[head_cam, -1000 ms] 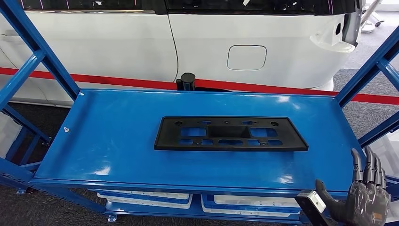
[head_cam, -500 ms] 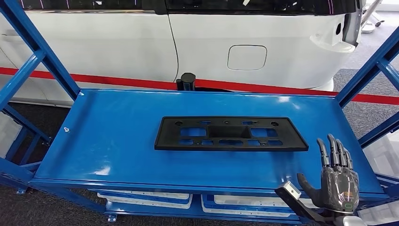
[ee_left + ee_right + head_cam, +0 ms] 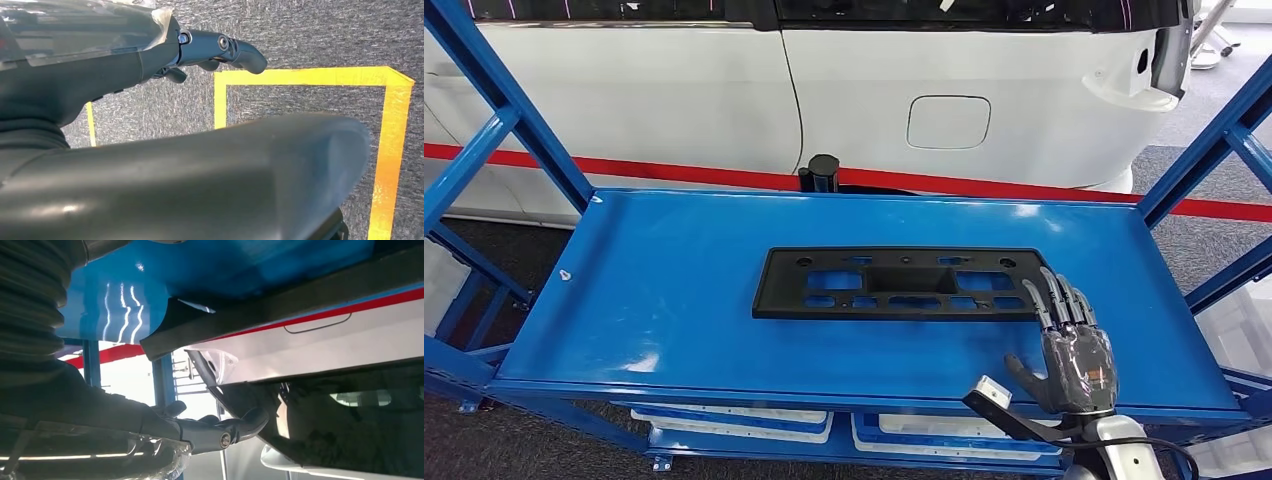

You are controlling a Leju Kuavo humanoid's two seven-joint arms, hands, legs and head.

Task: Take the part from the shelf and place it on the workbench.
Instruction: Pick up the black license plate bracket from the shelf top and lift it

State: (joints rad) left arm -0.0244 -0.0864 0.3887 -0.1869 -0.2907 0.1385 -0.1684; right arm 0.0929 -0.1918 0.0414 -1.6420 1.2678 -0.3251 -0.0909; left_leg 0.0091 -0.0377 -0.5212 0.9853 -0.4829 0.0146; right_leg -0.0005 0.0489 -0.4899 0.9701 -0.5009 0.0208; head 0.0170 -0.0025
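While part (image 3: 912, 284) lies on shelf (image 3: 674, 300) — right hand (image 3: 1074, 350) empty, fingers spread | left hand (image 3: 215, 50) unclear

Even, bright overhead light; head view sharp, wrist views partly blurred.

Head view: well exposed, no motion blur. Soft white glare patches on the shelf (image 3: 674, 290) at lower left, lower right and upper right of its top; the part (image 3: 914, 284) stays matte, casting a thin shadow along its lower edge. The car (image 3: 874, 90) is near blown-out white, upper frame. Left wrist view: sunlit floor (image 3: 310, 40) with warm yellow tape in focus; the left hand (image 3: 220, 47) sharp, the big dark shape across the lower frame badly out of focus. Right wrist view: strongly backlit, with overexposed white at centre left; the right hand (image 3: 215, 432) is in silhouette, wavy glare streaks on blue metal at upper left.
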